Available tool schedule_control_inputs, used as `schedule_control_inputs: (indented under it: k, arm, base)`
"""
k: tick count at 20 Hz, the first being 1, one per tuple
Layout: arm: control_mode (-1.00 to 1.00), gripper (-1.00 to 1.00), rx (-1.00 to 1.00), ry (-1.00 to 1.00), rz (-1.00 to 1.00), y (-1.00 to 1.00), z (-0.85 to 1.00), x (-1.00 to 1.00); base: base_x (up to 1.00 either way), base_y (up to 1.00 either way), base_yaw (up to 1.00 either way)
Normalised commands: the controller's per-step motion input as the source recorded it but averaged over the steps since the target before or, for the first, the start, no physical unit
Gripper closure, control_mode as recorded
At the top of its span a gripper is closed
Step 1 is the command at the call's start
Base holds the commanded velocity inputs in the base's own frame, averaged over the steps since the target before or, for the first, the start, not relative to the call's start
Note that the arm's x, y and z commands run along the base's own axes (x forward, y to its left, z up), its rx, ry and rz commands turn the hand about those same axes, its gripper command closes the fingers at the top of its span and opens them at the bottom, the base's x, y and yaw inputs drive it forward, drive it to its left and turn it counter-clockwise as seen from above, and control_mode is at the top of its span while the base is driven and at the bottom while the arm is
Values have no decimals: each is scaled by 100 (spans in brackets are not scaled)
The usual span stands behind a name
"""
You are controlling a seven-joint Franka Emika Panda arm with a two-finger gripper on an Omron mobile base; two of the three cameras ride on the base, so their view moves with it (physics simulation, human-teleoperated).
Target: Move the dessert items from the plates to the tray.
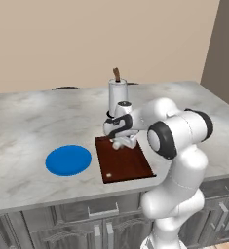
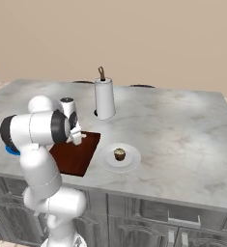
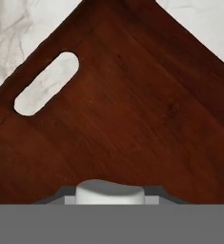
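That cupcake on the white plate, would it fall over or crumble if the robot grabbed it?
Probably it would stay put: the cupcake looks squat and sits upright on the flat white plate, so tipping seems unlikely. Its pale top looks soft, so a hard squeeze might dent it. It seems small and light, likely easy to lift.

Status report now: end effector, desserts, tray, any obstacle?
End effector shut on marshmallow, over the tray. Cupcake on white plate. Blue plate bare. Paper towel roll stands behind tray, not blocking.
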Motion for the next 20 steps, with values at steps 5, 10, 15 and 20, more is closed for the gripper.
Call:
schedule_control_inputs:
  k: [5,10,15,20]
  arm:
    - [-100,100,0,0,0,0,-37,5]
    - [-100,100,0,0,0,0,-36,7]
    - [-100,100,0,-1,0,0,-38,9]
    - [-100,-100,0,-2,0,2,-46,1]
  base:
    - [0,0,0]
    - [0,0,0]
    - [0,0,0]
    - [0,0,0]
